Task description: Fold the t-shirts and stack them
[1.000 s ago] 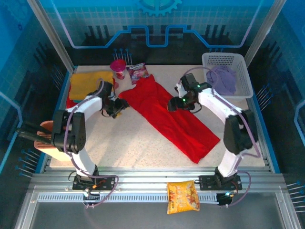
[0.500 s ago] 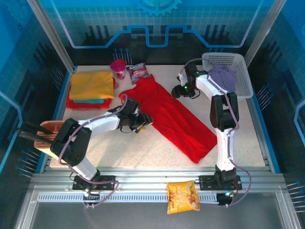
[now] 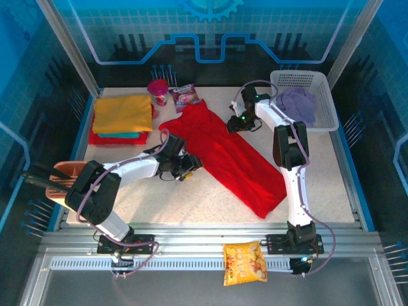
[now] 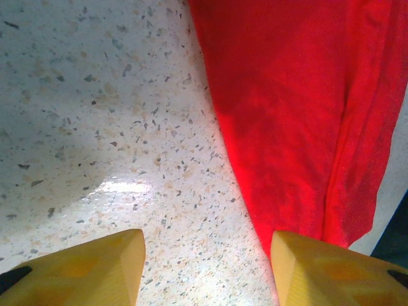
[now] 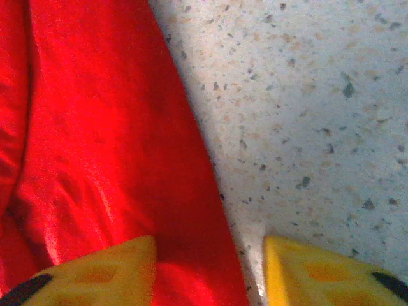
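A bright red t-shirt [image 3: 229, 156] lies spread in a long diagonal across the table. My left gripper [image 3: 189, 167] is low at its left edge and open. In the left wrist view the yellow fingers [image 4: 83, 271] stand apart over bare table, the right one at the red t-shirt's [image 4: 299, 115] hem. My right gripper [image 3: 237, 122] is at the shirt's upper right edge, open. The red t-shirt's [image 5: 108, 146] border lies between its fingers [image 5: 95, 274]. Folded yellow [image 3: 121, 112] and teal [image 3: 121, 134] t-shirts are stacked at back left. A lilac t-shirt [image 3: 299, 105] lies in the basket.
The white lattice basket [image 3: 326, 95] stands at back right. A pink cup [image 3: 157, 92] and a small snack packet [image 3: 183, 96] sit at the back, just past the red shirt's top. An orange-yellow snack bag [image 3: 244, 262] lies on the front rail.
My left arm swung from beside the folded stack down to the red shirt's left edge. My right gripper moved from over the shirt's middle back to its upper right edge.
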Available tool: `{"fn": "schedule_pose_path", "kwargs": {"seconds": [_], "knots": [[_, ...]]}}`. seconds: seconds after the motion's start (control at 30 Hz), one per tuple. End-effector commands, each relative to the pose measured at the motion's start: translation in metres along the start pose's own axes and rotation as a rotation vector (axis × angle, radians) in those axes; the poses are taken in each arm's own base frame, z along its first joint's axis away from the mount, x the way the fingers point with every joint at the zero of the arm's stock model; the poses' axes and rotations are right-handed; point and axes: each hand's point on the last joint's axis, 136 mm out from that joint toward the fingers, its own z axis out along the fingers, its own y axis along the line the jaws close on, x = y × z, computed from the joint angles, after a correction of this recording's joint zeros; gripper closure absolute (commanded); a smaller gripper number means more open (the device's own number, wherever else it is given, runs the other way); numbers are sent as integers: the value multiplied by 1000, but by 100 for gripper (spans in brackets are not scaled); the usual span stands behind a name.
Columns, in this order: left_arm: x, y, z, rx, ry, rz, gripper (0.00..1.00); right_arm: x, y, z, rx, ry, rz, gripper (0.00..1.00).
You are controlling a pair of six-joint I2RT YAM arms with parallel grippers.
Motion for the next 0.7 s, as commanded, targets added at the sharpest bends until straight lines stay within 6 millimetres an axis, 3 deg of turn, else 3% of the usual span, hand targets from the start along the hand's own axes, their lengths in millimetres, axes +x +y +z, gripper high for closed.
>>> {"fn": "schedule_pose_path", "kwargs": {"seconds": [0.0,0.17,0.3,0.37,0.5,0.67], "knots": [[5,2,-3,-2,-2,-13,45,20,25,21,-79,74,-18,66],[10,8,0,-9,0,-15,45,16,31,19,-94,55,-4,75],[10,10,-1,-8,-6,-12,46,12,28,17,-64,54,4,92],[10,9,-2,-5,-7,-12,46,10,16,14,-2,47,40,100],[10,5,-1,1,3,-5,46,8,-12,-7,93,-2,203,100],[14,-3,3,6,22,11,45,24,-53,-37,154,-87,488,100]]}}
